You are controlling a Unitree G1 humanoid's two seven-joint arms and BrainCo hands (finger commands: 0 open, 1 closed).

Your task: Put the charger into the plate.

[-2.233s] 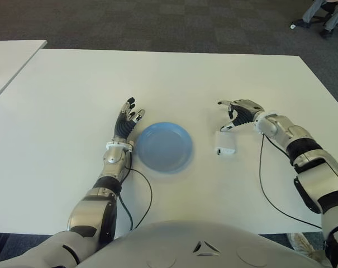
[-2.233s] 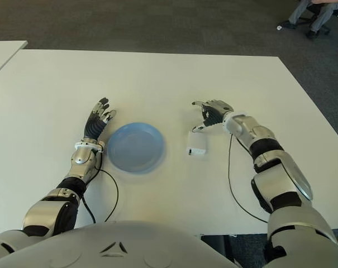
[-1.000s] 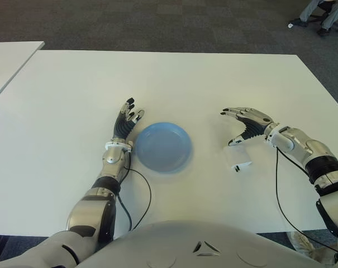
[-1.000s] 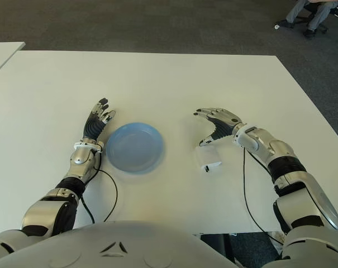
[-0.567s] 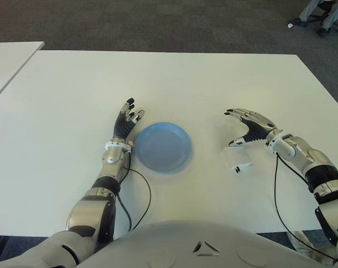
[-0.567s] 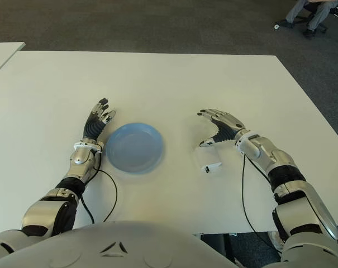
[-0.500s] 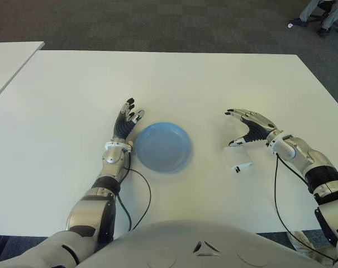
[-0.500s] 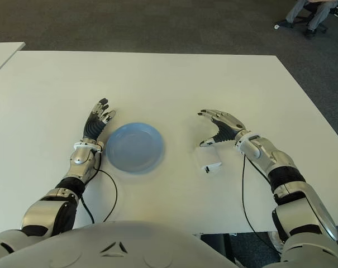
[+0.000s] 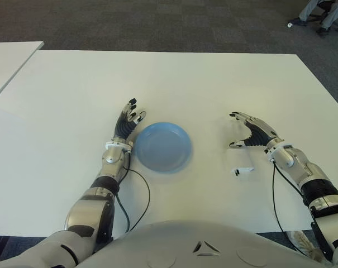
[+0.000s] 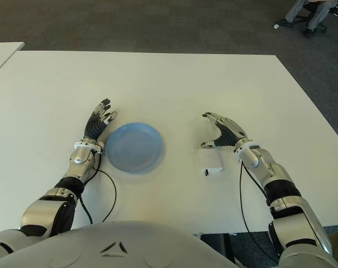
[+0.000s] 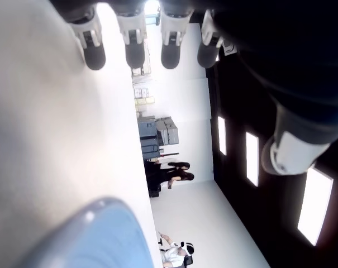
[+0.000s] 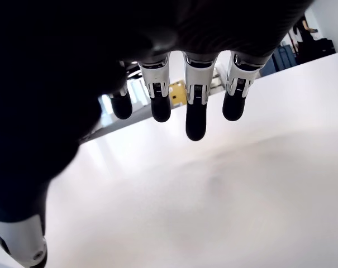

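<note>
The charger [image 10: 210,161], a small white block, lay flat on the white table [image 10: 174,84], well to the right of the blue plate [image 10: 134,147] and apart from it. The plate held nothing. The right hand [image 10: 227,131] showed just beyond and to the right of the charger, palm turned toward the plate, its fingers [image 12: 194,106] spread and only slightly bent, gripping nothing; in the right eye view the thumb tip came close to the charger's far edge, though whether the two touched could not be told. In the right wrist view the four fingertips hung over bare tabletop with the charger out of sight. The left hand [image 9: 125,127] showed just to the left of the plate, fingers [image 11: 133,42] straight and pointing away from the robot, empty. A thin black cable [image 9: 136,195] ran in a loop from the left forearm across the table toward the robot's body, and another [image 10: 242,195] trailed from the right wrist. Dark carpet [image 9: 157,22] lay beyond the table, and a second white table [image 9: 9,58] stood off to the left.
</note>
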